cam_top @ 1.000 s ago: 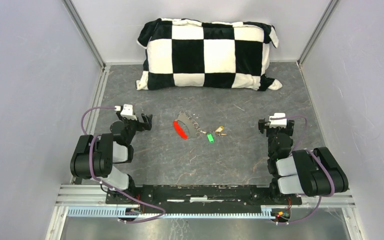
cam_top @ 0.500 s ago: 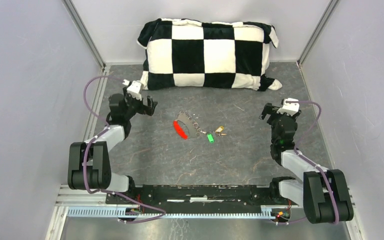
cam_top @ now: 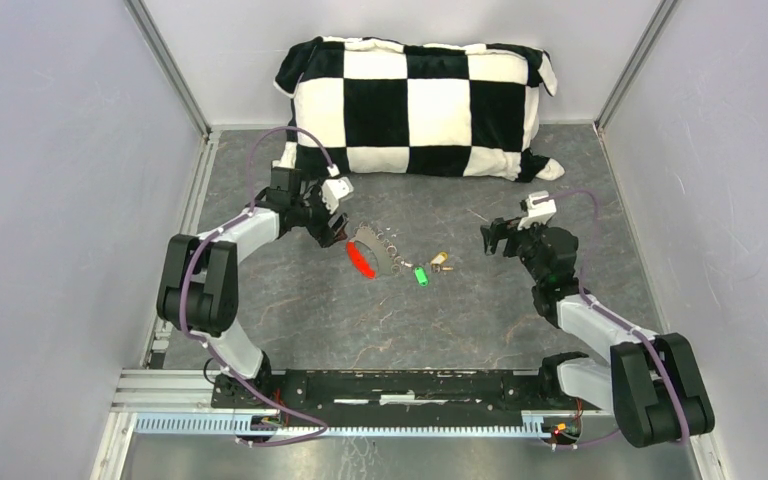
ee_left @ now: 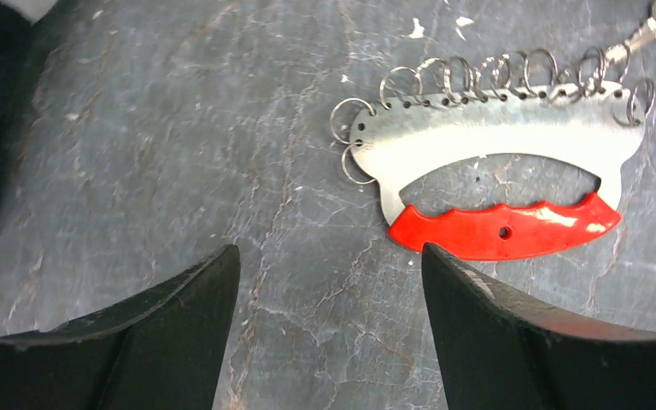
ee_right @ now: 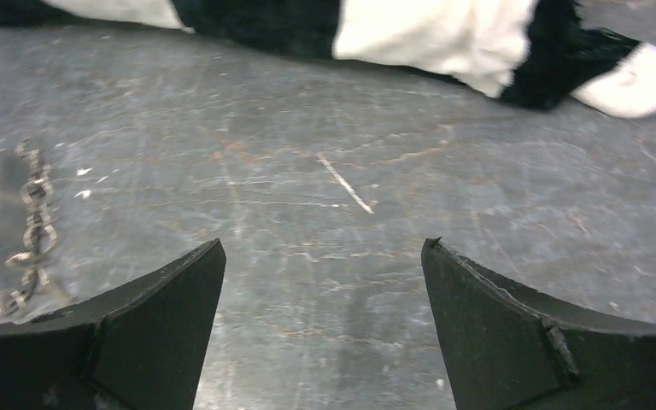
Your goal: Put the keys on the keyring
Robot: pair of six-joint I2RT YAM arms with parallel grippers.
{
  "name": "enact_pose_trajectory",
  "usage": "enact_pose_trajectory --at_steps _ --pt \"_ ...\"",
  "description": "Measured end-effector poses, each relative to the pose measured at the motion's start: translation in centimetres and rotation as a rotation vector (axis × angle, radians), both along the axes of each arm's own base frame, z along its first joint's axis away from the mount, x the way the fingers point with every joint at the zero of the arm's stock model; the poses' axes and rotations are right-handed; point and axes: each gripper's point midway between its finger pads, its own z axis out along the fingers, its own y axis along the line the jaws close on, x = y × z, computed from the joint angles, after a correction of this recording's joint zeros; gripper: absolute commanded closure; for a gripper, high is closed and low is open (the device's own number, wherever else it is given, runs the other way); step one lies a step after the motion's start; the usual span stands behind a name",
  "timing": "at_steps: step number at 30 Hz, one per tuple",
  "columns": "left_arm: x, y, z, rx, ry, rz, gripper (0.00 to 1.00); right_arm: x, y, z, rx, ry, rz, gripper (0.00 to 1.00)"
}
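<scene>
Overhead, the keyring (cam_top: pixel 364 243) lies on the table (cam_top: pixel 290 310), with the green key (cam_top: pixel 421 275) and brass key (cam_top: pixel 441 261) just beside it; any link between them blurs. Left wrist: the left gripper (ee_left: pixel 329 256) gapes empty near the keyring, and the green key is cropped. Right wrist: the right gripper (ee_right: pixel 323 248) is wide and empty; the checkered pillow (ee_right: pixel 410 26) is cut off.

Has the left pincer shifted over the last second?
Yes. The left pincer swung right, ending open just left of the keyring.
</scene>
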Motion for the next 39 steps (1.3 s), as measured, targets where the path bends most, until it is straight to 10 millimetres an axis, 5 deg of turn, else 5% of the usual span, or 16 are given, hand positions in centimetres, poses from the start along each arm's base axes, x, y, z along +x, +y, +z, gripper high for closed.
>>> enact_pose_trajectory --at_steps 3,10,18,28,39 --pt "-0.3 -0.7 -0.8 0.048 0.009 -0.089 0.31 -0.7 2.0 0.5 -0.019 -0.012 0.074 0.13" --pt "1.2 -2.8 -2.0 0.1 0.017 -0.223 0.37 -1.8 5.1 0.6 -0.044 -0.014 0.182 0.14" --pt "-0.6 -3.9 -4.9 0.127 0.099 -0.289 0.46 -2.6 6.9 0.4 -0.059 0.002 0.255 0.18" --pt "-0.5 -4.8 -5.0 0.13 0.094 -0.312 0.97 -3.5 10.5 -0.4 -0.072 0.043 0.39 0.27" --pt "-1.0 -4.9 -4.9 0.122 0.12 -0.308 0.98 -6.8 19.3 -2.8 -0.112 0.132 0.651 0.33"
